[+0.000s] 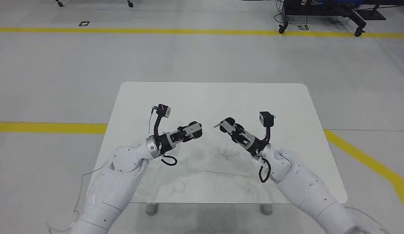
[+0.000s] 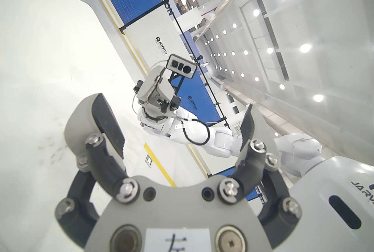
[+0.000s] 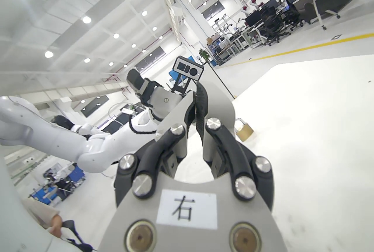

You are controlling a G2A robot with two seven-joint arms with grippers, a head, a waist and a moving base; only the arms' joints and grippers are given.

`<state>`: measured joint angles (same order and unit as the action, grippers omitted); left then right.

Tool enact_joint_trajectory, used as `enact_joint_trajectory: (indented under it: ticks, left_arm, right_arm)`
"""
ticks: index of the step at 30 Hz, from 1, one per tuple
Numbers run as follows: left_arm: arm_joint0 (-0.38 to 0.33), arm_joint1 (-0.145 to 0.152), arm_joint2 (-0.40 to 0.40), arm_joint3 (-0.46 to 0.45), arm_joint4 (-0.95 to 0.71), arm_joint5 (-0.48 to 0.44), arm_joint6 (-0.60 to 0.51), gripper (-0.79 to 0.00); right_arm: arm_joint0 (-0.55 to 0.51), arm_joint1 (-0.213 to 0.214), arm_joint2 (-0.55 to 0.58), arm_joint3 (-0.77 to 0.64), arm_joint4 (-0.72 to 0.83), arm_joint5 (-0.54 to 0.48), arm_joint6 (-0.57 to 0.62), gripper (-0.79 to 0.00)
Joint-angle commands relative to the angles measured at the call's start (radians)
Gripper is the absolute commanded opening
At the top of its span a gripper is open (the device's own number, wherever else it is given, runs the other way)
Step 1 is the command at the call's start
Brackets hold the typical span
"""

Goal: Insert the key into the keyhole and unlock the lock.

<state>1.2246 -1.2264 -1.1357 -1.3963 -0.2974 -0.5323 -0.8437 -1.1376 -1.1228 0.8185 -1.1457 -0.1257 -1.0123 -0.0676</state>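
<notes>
A brass padlock (image 3: 244,131) with a silver shackle lies on the white table (image 1: 208,98), just beyond my right gripper's tip. My right gripper (image 3: 196,89) hovers above the table with its pads pressed together, and a thin silver key sticks out from between them. From above, the right gripper (image 1: 219,125) faces the left gripper (image 1: 197,129) across a small gap over the table's middle. My left gripper (image 2: 173,105) is open wide and holds nothing. I see the key only from above.
The table (image 3: 306,107) has faint scuff marks (image 1: 221,152) near its middle. Yellow floor lines (image 1: 202,30) run behind and beside it. Wheeled stands (image 1: 322,7) are far back on the floor.
</notes>
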Motion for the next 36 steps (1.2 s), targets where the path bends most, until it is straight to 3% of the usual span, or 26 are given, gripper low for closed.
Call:
enact_joint_trajectory:
  ticks: [1,9,11,14,19,36]
  left_arm:
    - [-0.002,0.0,0.004,0.001,-0.002,-0.004,-0.01,0.0]
    - [-0.01,0.0,0.021,0.01,0.023,0.001,-0.002,-0.015]
    - [-0.012,0.0,0.024,0.011,0.039,0.003,0.007,-0.142]
    - [-0.013,0.0,0.028,0.01,0.047,0.006,0.022,-0.416]
    - [-0.015,0.0,0.03,0.012,0.045,0.002,0.029,-0.576]
    - [-0.018,0.005,0.034,0.014,0.051,0.01,0.029,-0.646]
  right_arm:
    - [0.011,0.002,-0.008,-0.004,0.099,0.0,0.074,-0.785]
    - [0.021,0.004,0.004,-0.01,0.328,0.0,0.299,-0.785]
    - [0.02,0.002,0.007,-0.009,0.382,0.0,0.363,-0.785]
    - [0.016,-0.006,0.003,-0.011,0.474,0.0,0.462,-0.785]
    - [0.023,-0.03,0.001,0.021,0.581,0.0,0.598,-0.785]
    - [0.032,-0.106,0.081,0.112,0.659,0.0,0.806,-0.785]
